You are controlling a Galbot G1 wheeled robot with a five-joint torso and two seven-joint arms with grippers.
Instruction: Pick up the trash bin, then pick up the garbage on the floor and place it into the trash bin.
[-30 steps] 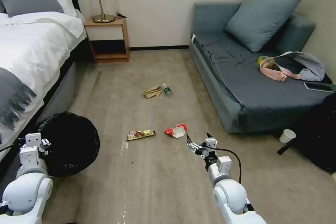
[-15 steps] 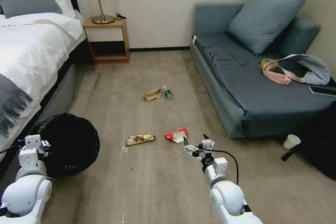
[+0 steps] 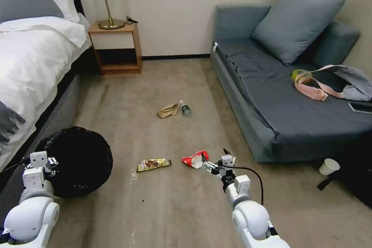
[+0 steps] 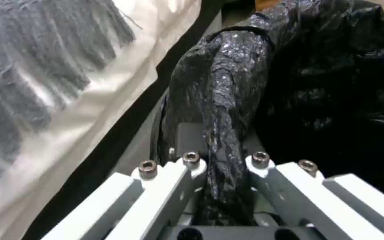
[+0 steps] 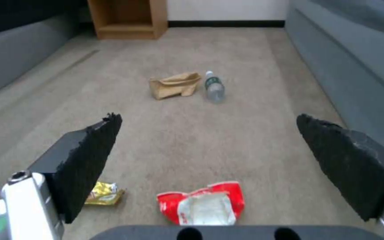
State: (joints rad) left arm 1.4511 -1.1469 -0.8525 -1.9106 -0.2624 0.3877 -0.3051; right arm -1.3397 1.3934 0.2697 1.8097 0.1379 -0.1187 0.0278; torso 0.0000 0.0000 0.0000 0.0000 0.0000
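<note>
Head view has the round bin lined with crinkly black plastic bag (image 3: 77,161) low on the robot's left beside the bed, and the left gripper (image 4: 221,166) is clamped on a fold of that black liner at the rim. Out on the tan carpet the litter lies scattered: the tan crumpled paper bag (image 3: 168,111) and small clear green-labelled bottle (image 3: 185,109) sit side by side farthest off, well apart from either arm. Nearer lies the gold-brown snack wrapper (image 3: 153,164), long axis running left to right. Nearest of all, the red-and-white crumpled wrapper (image 5: 202,207) sits just ahead of and below the right gripper (image 5: 210,166), roughly centred between its spread black pads (image 5: 92,160), wider across than deep. I'd judge the right arm is plainly the one placed to take it.
</note>
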